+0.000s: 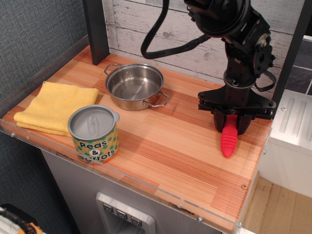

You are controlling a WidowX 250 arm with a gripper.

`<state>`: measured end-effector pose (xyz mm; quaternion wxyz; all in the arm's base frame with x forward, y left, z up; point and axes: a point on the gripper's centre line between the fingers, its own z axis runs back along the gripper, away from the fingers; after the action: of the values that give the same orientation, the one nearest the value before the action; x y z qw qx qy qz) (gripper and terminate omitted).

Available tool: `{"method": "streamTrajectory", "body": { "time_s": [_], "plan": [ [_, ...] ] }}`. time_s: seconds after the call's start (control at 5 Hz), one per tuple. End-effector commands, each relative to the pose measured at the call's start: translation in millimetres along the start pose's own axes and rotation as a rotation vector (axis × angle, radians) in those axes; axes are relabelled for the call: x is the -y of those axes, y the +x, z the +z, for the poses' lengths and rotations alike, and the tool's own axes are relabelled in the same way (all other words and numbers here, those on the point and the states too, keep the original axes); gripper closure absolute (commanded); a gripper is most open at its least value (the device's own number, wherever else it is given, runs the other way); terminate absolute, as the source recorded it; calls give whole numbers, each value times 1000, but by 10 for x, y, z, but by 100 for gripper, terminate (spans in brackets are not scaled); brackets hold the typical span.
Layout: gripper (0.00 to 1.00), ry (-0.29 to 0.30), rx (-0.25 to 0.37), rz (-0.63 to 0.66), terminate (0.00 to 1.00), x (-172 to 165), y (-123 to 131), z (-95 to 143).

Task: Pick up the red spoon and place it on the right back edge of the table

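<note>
Near the desk (pixel 161 146) right side, the red spoon (pixel 227 139) is pinched by the end effector (pixel 230 123); released crooked, it could roll off.

Black jointed arm, visible screws, looping black cable, wide black end effector (pixel 229 127).

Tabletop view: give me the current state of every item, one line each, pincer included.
pincer: shut on the red spoon, low over the right side of the table
red spoon: held, handle pointing down toward the front
pot: upright, empty, no lid
can: upright, lid closed
yellow cloth: folded, lying flat at the left
</note>
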<state>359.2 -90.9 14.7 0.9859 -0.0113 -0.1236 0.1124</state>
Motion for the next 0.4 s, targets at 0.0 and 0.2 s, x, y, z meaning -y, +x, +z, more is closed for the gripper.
{"method": "streamTrajectory", "body": {
  "time_s": [0.0, 0.2],
  "plan": [
    [0, 0, 50, 47, 0, 47, 78, 320],
    [0, -16, 75, 70, 0, 3, 119, 476]
  ]
}}
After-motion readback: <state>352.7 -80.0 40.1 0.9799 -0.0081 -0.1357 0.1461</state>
